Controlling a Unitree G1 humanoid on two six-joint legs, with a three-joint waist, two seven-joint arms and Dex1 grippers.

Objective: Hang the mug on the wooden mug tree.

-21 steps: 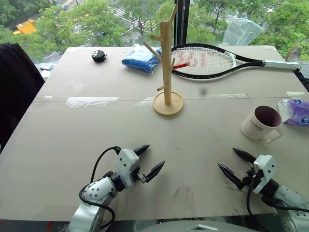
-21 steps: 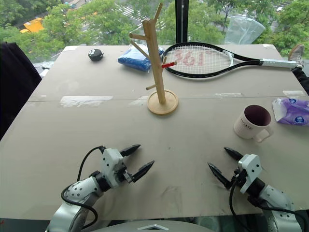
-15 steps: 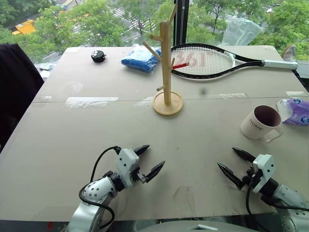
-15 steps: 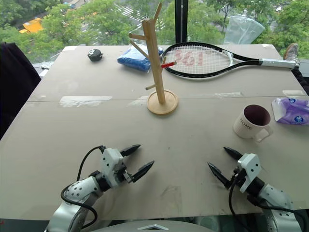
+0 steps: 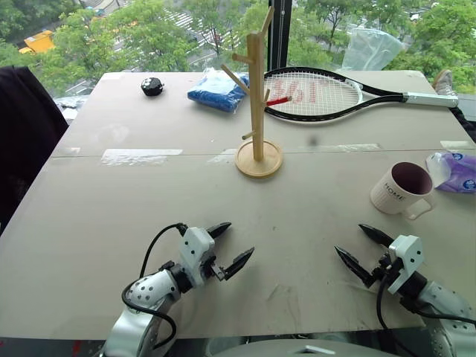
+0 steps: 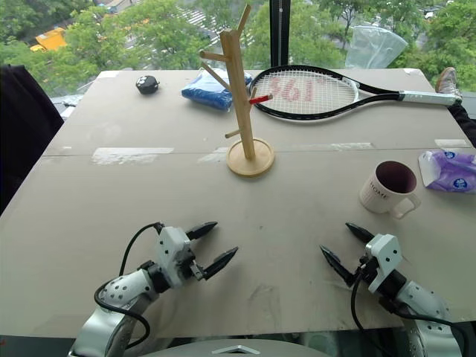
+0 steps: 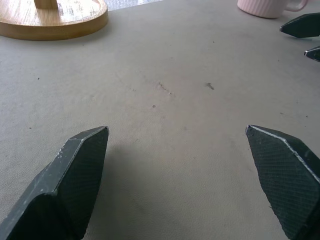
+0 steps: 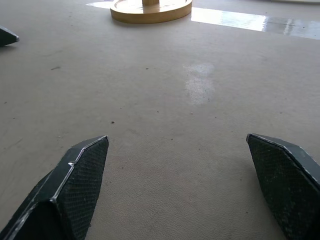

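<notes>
The left gripper (image 5: 233, 245) hovers low over the near tabletop (image 5: 111, 208), its 2 fingers spread apart and empty. The wooden mug tree (image 5: 257, 97) stands upright at the tabletop's middle, pegs bare. The right gripper (image 5: 360, 253) hangs likewise, fingers wide and empty. The mug (image 5: 401, 189) sits upright beyond it, near the right edge, well apart from the tree.

Bright, even daylight from windows behind far edge of table (image 5: 111, 216). Shadows soft and faint; slight dark patches under gripper fingers (image 7: 75, 170) in wrist views. Glare strips on tape (image 5: 141, 156) across table middle, brighter white sheen in right wrist view near mug tree (image 8: 150, 10) base. Head views sharp, mild bending at edges. Wrist views: near fingers slightly soft, table texture clear.
</notes>
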